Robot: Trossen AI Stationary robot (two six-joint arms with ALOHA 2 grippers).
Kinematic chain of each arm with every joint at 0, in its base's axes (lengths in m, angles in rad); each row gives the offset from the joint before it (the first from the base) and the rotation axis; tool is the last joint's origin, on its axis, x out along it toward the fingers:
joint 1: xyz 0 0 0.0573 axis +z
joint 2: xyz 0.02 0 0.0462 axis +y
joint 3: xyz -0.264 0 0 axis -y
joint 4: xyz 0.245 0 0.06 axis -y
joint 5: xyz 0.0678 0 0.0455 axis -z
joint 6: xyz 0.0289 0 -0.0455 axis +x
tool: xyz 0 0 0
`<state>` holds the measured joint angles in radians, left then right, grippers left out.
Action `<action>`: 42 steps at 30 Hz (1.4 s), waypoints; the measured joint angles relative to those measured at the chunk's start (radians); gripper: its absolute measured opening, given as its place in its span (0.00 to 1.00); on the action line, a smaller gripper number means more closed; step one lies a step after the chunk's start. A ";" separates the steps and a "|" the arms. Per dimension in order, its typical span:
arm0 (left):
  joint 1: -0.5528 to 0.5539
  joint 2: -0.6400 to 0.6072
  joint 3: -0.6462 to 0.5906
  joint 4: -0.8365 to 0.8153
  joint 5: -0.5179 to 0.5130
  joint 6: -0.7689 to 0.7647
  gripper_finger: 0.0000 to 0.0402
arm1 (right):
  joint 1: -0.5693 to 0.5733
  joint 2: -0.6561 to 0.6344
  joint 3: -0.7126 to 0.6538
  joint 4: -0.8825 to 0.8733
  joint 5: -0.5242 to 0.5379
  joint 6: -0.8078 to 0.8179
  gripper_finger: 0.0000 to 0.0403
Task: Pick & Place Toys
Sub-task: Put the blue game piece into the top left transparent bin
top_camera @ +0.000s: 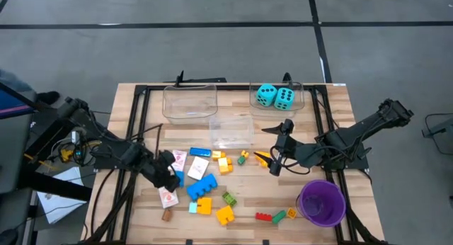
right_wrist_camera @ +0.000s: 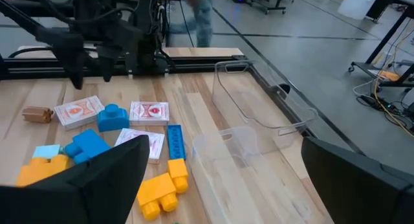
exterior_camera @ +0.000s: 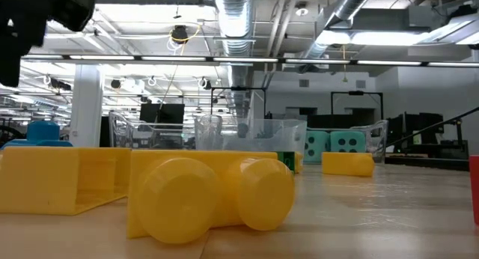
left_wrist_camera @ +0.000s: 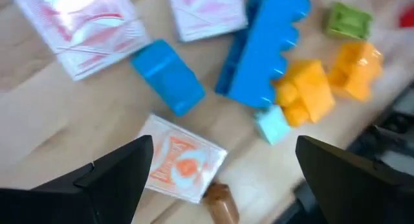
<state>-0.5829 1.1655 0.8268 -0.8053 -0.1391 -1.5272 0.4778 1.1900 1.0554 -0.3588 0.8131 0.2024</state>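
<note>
Hung open over the left part of the toy scatter: left gripper (top_camera: 168, 173), left of centre in the high view, fingers wide apart and holding nothing. Lay just under it in the left wrist view, between the two dark fingers: a red-and-white card pack (left_wrist_camera: 181, 159), flat on the wood, long axis slanting across the gap; a small brown piece (left_wrist_camera: 221, 201) touched its near corner. Probably the likeliest pick, being almost straight below; would need the fingers squared to the pack's short sides. Beyond it: a small blue brick (left_wrist_camera: 167, 76), a long blue brick (left_wrist_camera: 262, 46), orange bricks (left_wrist_camera: 304, 91), and two more packs at the frame's top.

Hovered right of centre in the high view, also open and empty: right gripper (top_camera: 277, 162), close to a yellow brick (top_camera: 262, 158). Much nearer the pack: the left arm.

Scattered across the lower middle of the counter (top_camera: 354, 110): the remaining bricks, in yellow, green, red and blue. Already inside the upper-right clear bin (top_camera: 301, 96): two turquoise dice (top_camera: 276, 96). Empty-looking: the upper-left bin (top_camera: 190, 102) and a smaller clear box (top_camera: 231, 132) at centre. At lower right: a purple cup (top_camera: 321, 202).

Pale slatted wood, lit evenly. Behind it in the low view, a large workshop with ceiling ducts and strip lights.
</note>
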 joint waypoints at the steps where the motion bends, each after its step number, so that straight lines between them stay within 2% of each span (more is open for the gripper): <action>1: 0.000 0.014 0.000 0.001 -0.012 -0.008 0.93 | 0.000 0.000 0.000 -0.001 0.000 0.000 0.98; 11: 0.005 0.195 0.000 0.029 -0.022 -0.018 0.93 | 0.000 0.000 0.000 -0.010 -0.001 0.000 0.98; 17: 0.012 0.227 0.000 0.045 -0.079 -0.022 0.92 | 0.000 0.000 0.000 -0.010 -0.001 0.000 0.98; 28: 0.058 0.288 0.000 0.044 -0.064 0.009 0.70 | 0.000 0.001 0.000 -0.030 -0.002 -0.001 0.98; 42: 0.058 0.290 0.000 0.046 -0.075 0.028 0.51 | 0.000 0.001 0.000 -0.029 -0.002 -0.001 0.98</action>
<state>-0.5247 1.4555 0.8268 -0.7589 -0.2138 -1.4993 0.4778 1.1908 1.0554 -0.3882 0.8116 0.2016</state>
